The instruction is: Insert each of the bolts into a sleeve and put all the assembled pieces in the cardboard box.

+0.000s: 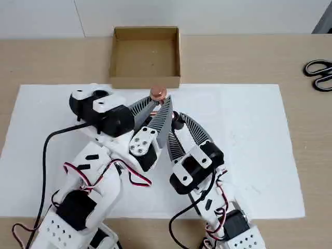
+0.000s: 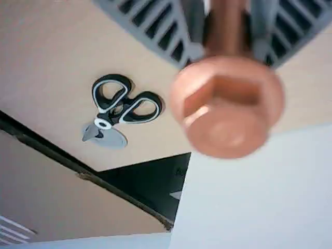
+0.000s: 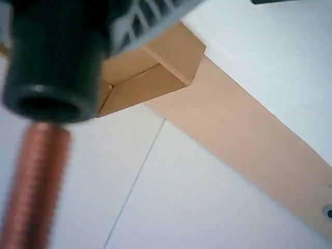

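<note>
Copper bolt (image 2: 228, 104), head toward the lens, clamped in the left gripper (image 2: 225, 28), left wrist view; scissors (image 2: 124, 106) on the table (image 2: 52, 52) behind. Right wrist view: right gripper (image 3: 98, 21) closed on the black sleeve (image 3: 52, 57), bolt thread at its mouth, cardboard box (image 3: 155, 67) beyond. High view: both grippers meet just before the box.

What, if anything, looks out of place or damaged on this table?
Nothing looks spilled or damaged. The only stray item is a pair of black-handled scissors lying at the wooden table's right edge, off the white sheet, with no part in the task.
</note>
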